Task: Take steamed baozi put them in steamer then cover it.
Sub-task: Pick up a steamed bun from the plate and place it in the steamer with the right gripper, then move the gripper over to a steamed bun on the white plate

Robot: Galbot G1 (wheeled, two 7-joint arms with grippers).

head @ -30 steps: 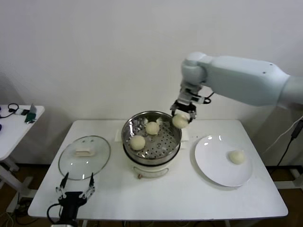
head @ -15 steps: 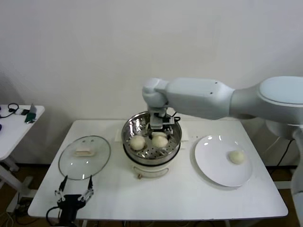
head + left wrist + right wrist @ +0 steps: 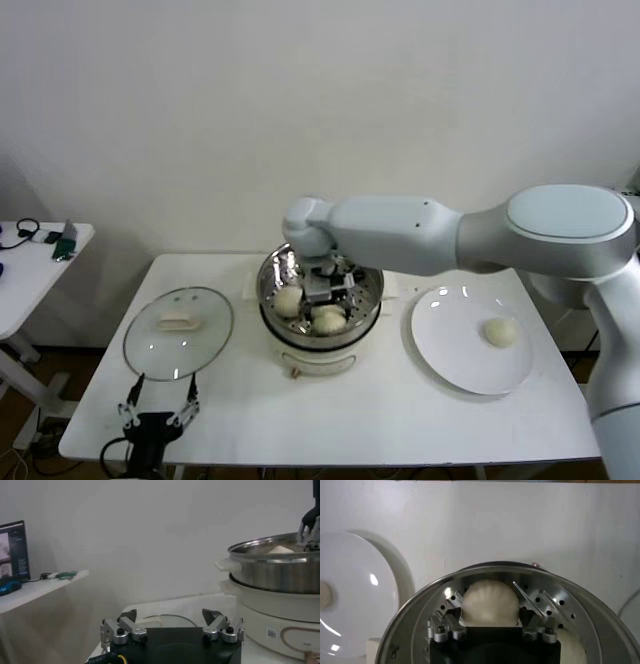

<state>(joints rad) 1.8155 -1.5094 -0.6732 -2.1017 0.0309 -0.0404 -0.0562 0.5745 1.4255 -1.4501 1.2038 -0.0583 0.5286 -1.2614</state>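
The steel steamer (image 3: 268, 288) stands on its cream pot base mid-table. My right gripper (image 3: 326, 300) reaches down into it, opening around a baozi (image 3: 329, 320) on the perforated floor. In the right wrist view this baozi (image 3: 490, 602) sits between my fingers (image 3: 451, 602) inside the steamer (image 3: 410, 625). Another baozi (image 3: 288, 300) lies in the steamer's left part; a further one is hidden under my arm. One baozi (image 3: 500, 332) remains on the white plate (image 3: 450, 345). The glass cover (image 3: 178, 332) lies flat on the table at left. My left gripper (image 3: 158, 408) is open and idle at the front-left edge.
The left wrist view shows my open left gripper (image 3: 170, 621) with the cover (image 3: 165, 618) just beyond it and the steamer (image 3: 270, 567) on its base farther off. A small side table (image 3: 40, 250) stands off to the left.
My right arm swung from beside the steamer's right rim to over it, then lowered the baozi down into the basket. The left arm stayed put.
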